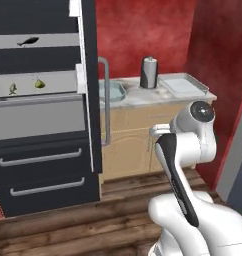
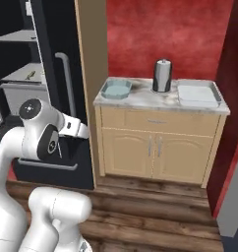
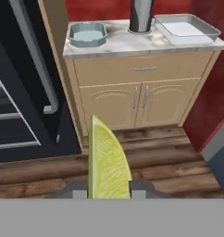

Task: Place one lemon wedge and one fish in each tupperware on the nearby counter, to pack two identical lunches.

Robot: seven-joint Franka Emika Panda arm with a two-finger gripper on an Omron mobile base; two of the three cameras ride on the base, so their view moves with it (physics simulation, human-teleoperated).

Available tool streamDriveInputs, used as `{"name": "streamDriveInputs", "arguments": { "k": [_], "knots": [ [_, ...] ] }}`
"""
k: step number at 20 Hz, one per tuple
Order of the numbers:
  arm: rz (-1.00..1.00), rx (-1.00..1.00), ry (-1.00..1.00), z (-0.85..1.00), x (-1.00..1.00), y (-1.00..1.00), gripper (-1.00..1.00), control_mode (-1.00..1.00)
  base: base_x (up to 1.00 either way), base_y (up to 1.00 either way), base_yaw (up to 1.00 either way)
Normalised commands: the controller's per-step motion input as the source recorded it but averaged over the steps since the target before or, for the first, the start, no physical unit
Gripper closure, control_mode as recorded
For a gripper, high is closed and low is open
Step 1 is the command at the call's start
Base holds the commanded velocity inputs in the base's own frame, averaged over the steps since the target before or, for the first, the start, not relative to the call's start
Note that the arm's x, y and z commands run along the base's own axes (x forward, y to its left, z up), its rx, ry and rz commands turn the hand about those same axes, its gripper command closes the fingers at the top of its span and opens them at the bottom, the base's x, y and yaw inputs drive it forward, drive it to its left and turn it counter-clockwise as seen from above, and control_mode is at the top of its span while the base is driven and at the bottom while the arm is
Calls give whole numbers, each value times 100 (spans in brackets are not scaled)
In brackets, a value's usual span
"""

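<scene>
Marbled table (image 2: 155, 101): I read this stone top over tan cabinets as my destination; it sits well ahead of the hand, across a stretch of wooden floor.
Fridge (image 1: 40, 110): it stands open to my left, just beside the table's end, with its door edge and long handle between me and the blue tray. I want to swing wide of that handle.
Paper-towel holder (image 2: 162, 76): upright at the back of the table, between the two trays. I treat it as the thing to avoid when I come down.
White tray (image 3: 185, 28): rectangular, at the table's right end; I see nothing lying in it.
Blue tray (image 3: 87, 34): octagonal, at the left end near the fridge; it also looks empty to me.
Fish (image 1: 27, 41): one dark shape lies on an upper fridge shelf, so I judge the fish half of the job not yet begun.
Shelf pieces (image 1: 39, 84): two small yellowish items sit on the shelf below; too small for me to name.
Lemon wedge (image 3: 108, 162): clamped between the claw's tips, point up, rind to one side.
Claw (image 3: 107, 189): closed on the wedge.
Advice to myself: carry level, approach from above the chosen tray's middle, lower close to its floor, then release, so the wedge does not bounce over the shallow rim.
</scene>
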Motion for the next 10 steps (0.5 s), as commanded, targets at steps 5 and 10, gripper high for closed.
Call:
{"name": "streamDriveInputs", "arguments": {
  "k": [5, 10],
  "knots": [
    [0, 0, 0, 0, 0, 0, 100, 100, 13, -78, -4],
    [0, 0, 0, 0, 0, 0, 100, 100, 64, -27, -2]
  ]
}}
